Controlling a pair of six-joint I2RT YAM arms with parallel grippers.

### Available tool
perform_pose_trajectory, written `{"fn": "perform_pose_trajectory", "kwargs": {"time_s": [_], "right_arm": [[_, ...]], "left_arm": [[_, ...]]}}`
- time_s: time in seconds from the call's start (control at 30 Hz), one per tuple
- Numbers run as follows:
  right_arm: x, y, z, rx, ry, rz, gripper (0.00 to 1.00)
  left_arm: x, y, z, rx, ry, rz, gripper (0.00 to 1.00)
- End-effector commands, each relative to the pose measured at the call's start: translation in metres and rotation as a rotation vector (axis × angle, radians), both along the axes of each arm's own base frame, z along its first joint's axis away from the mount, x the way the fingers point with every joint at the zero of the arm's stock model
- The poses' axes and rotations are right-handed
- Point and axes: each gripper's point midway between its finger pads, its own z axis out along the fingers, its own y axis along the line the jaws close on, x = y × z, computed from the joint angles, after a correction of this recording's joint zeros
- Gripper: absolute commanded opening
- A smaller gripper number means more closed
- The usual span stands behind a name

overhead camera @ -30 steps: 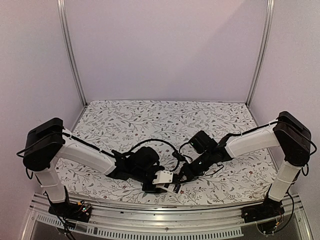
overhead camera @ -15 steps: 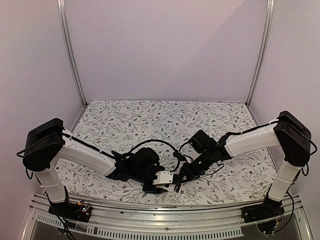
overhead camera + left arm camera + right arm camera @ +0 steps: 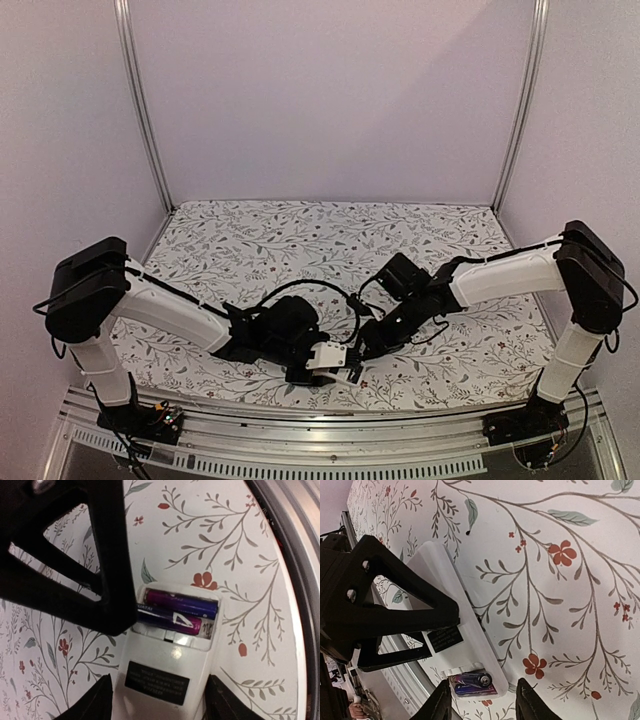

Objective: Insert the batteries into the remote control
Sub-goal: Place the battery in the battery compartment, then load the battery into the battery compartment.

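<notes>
- Remote control (image 3: 170, 655): we are finding it lying back-up on the patterned surface (image 3: 240, 555), near the front edge between the two arms, with its battery bay (image 3: 214, 626) uncovered.
- Batteries (image 3: 180, 612): we are counting two purple-and-blue cells lying side by side inside the bay. The left end of the nearer cell is hidden behind a dark finger of the right tool, but the cell is not yet sitting fully flat.
- Left tool (image 3: 160, 702): we are seeing its fingers flanking the remote's label end, one on each long side. We are judging it to be clenched on the body, pinning the remote to the surface.
- Right tool (image 3: 482, 702): its fingers are standing apart with nothing clamped between them, so it is released. The bay end of the remote is showing just beyond the tips.
- Step in hand, as we are judging it: pressing the nearer cell's raised end down into the bay. The right tool should be pressing straight down without dragging a cell out, while the left tool is holding the remote steady. Any raised end needs pressing down.
- Pose: both arms are reaching low and inward from their bases, elbows out, with the wrists meeting over the remote.
</notes>
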Motion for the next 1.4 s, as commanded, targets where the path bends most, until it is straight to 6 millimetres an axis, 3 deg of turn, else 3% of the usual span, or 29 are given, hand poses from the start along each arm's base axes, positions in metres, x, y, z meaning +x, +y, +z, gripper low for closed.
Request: {"fn": "perform_pose_trajectory", "kwargs": {"time_s": [0.0,0.1,0.17,0.5,1.0,1.37], "right_arm": [[0.007,-0.002,0.017,-0.003,-0.079,0.013,0.38],[0.006,0.000,0.020,0.028,-0.114,0.050,0.19],[0.004,0.004,0.022,0.069,-0.124,0.077,0.15],[0.004,0.003,0.004,0.056,-0.127,0.092,0.11],[0.004,-0.001,-0.011,0.041,-0.143,0.085,0.11],[-0.002,-0.001,-0.016,0.058,-0.119,0.096,0.05]], "left_arm": [[-0.009,0.029,-0.032,0.133,0.016,0.006,0.62],[-0.009,0.029,-0.032,0.135,0.012,0.006,0.63],[-0.008,0.030,-0.033,0.137,0.010,0.007,0.64],[-0.009,0.030,-0.033,0.139,0.012,0.005,0.63],[-0.011,0.031,-0.035,0.145,0.016,0.000,0.64],[-0.010,0.030,-0.035,0.151,0.015,0.004,0.64]]}}
